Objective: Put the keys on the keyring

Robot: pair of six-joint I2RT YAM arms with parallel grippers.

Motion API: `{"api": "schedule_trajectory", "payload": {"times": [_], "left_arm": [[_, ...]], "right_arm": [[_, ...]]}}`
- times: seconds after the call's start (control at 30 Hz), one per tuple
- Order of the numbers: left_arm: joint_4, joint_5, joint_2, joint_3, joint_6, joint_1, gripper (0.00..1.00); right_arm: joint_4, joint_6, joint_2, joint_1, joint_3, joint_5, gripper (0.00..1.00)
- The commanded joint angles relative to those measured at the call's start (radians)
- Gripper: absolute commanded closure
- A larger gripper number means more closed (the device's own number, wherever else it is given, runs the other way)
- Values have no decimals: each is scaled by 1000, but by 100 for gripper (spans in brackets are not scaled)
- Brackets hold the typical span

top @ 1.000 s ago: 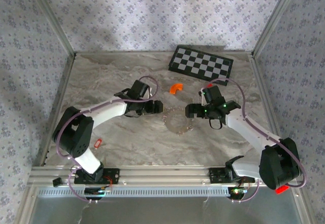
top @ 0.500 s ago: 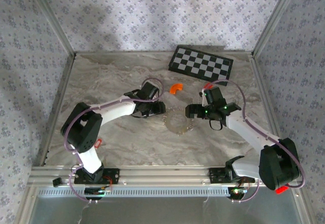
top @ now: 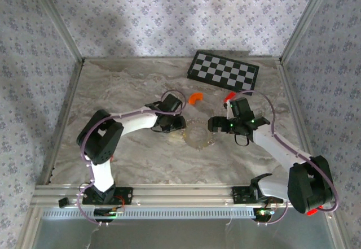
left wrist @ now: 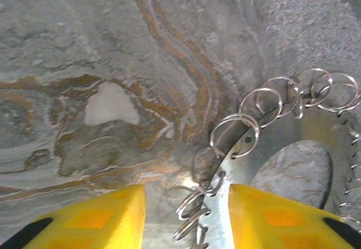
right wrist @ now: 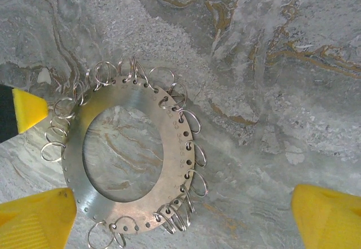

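The keyring (top: 198,136) is a flat silvery disc with a big round hole and several small split rings through its rim, lying mid-table. My left gripper (top: 179,126) is low at its left edge. In the left wrist view the yellow fingertips (left wrist: 96,218) stand a little apart, with the keyring's rim (left wrist: 265,127) and some split rings between them, untouched by either pad. My right gripper (top: 217,126) hangs wide open over the keyring's right side (right wrist: 135,158), nothing held. A tiny red bit that may be the keys (top: 111,157) peeks out beside the left arm's lower link.
A black-and-white checkered board (top: 223,70) lies at the back right. An orange arc piece (top: 195,97) sits just behind the keyring. A red piece (top: 228,96) shows behind the right wrist. Patterned walls close in the sides; an aluminium rail (top: 180,195) runs along the front.
The left gripper has slid right to the keyring's left edge and its jaws have narrowed. The right gripper has stayed almost still and wide open.
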Motion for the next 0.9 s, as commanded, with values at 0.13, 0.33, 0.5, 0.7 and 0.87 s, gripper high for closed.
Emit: {"api": "schedule_trajectory", "payload": {"times": [0.13,0.33,0.5,0.7,0.87], "left_arm": [[27,16,49,41,-34,-27,62],[29,12,67,51,-38,-30,67],[27,5,63,55,-37,-29,64],[-110,-114,-99,-16,22,14,35],[-258,-192,-279,-148,31,83,32]], "right_arm": [[12,-29,-18,-33,-25,-36,1],[14,-32,-25,-52,-36,-46,0],[17,-32,-34,-61,-41,-53,1],[48,-21,-37,-61,-53,-71,1],[79,-11,-23,-54,-56,-92,1]]}}
